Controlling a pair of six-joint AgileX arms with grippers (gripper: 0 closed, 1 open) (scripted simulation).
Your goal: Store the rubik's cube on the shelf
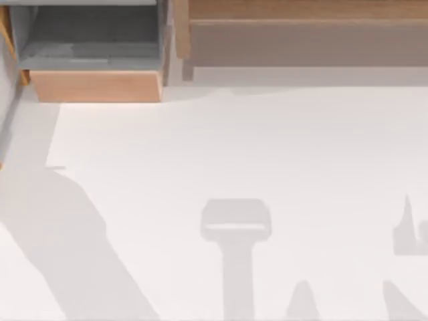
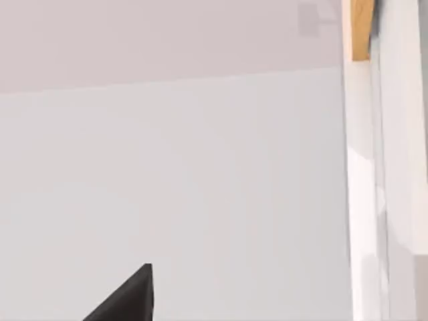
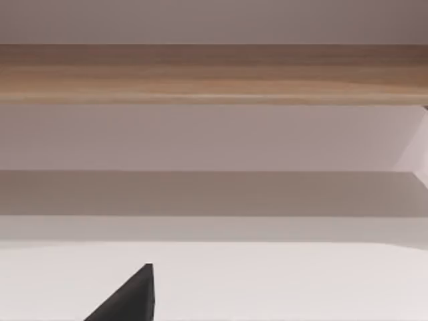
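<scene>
The rubik's cube is out of view. The shelf (image 1: 307,10) runs along the table's far right as a long light-brown board with a grey-brown panel (image 1: 307,43) beneath it. In the right wrist view the same shelf board (image 3: 214,73) spans the picture, some way ahead of a black tip of my right gripper (image 3: 130,301), which hangs over the white table. A black tip of my left gripper (image 2: 130,301) is over bare white table, with a light-brown wooden corner (image 2: 361,30) off to one side.
A smaller wooden box compartment (image 1: 93,87) with a grey lining stands at the table's far left, beside the shelf. The white table (image 1: 234,147) carries grey shadows of the arms along its near side.
</scene>
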